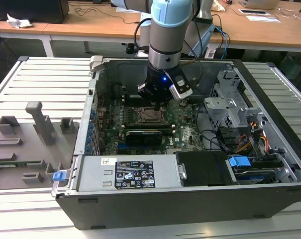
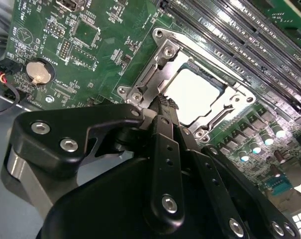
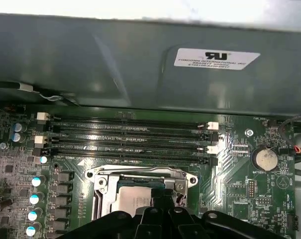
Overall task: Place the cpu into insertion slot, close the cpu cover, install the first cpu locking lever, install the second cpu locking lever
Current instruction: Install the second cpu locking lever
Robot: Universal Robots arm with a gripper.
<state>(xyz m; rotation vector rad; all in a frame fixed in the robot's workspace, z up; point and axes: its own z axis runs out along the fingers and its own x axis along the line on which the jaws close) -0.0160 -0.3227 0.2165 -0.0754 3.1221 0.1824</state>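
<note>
The cpu (image 2: 192, 94) shows its pale silvery face and lies flat in the insertion slot (image 2: 159, 34) on the green board. The cpu cover (image 2: 217, 112), a thin silvery frame, lies down around the chip, whose face shows through its opening. My gripper (image 2: 164, 101) is shut with nothing between its black fingers. Its tip is at the socket's edge beside the cpu; whether it touches the metal I cannot tell. In the first wrist view the gripper (image 3: 162, 196) overlaps the near edge of the cpu (image 3: 133, 196). In the exterior view the gripper (image 1: 157, 103) hangs just above the cpu (image 1: 151, 115).
Long black memory slots (image 3: 130, 134) run beside the socket, with the grey case wall (image 3: 140, 64) behind them. A coin battery (image 2: 38, 72) sits on the board. A black card (image 1: 143, 134), a drive cage (image 1: 230, 107) and a power supply (image 1: 130, 174) crowd the case.
</note>
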